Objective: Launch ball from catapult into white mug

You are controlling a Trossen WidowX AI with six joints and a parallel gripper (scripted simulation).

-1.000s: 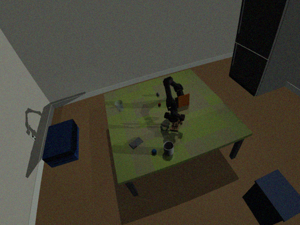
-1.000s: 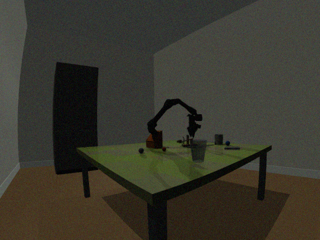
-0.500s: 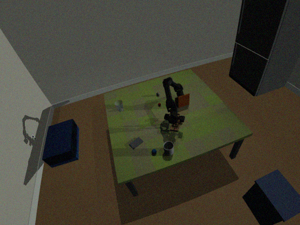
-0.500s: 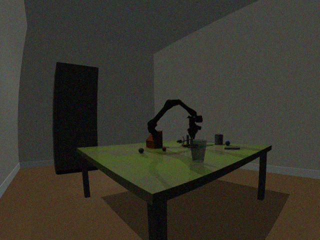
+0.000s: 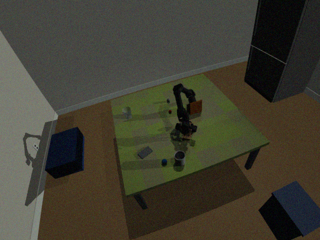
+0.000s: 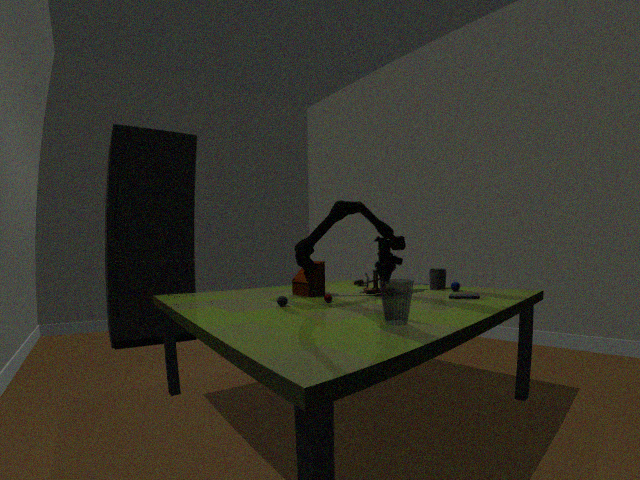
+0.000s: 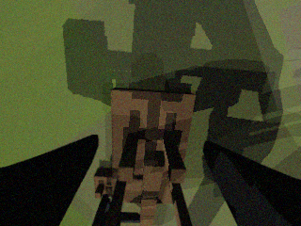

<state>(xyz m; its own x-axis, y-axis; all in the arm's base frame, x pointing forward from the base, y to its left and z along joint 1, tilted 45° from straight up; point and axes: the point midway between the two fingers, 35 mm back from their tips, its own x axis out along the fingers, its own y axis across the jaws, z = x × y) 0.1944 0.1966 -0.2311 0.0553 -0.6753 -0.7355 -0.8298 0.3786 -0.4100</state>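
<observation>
The small wooden catapult (image 5: pixel 188 135) (image 6: pixel 369 287) (image 7: pixel 152 137) stands near the middle of the green table (image 5: pixel 227 129) (image 6: pixel 289 346). My gripper (image 5: pixel 185 131) (image 6: pixel 385 272) (image 7: pixel 151 142) hangs just above it, open and empty, with a dark finger on each side of it in the wrist view. I cannot tell whether a ball sits in the catapult. The white mug (image 5: pixel 179 158) (image 6: pixel 437 278) stands upright near the table's front edge. A blue ball (image 5: pixel 164 161) (image 6: pixel 454 285) lies beside the mug. A red ball (image 5: pixel 169 111) (image 6: pixel 327 298) and a dark ball (image 5: pixel 168 100) (image 6: pixel 281 300) lie near the arm's base.
A pale see-through cup (image 5: pixel 126 112) (image 6: pixel 397 301) stands at the table's far left. A flat grey slab (image 5: pixel 145 152) (image 6: pixel 463 296) lies left of the blue ball. An orange box (image 5: pixel 195 107) (image 6: pixel 309 281) stands by the arm's base. Blue boxes (image 5: pixel 65 151) (image 5: pixel 294 206) stand on the floor.
</observation>
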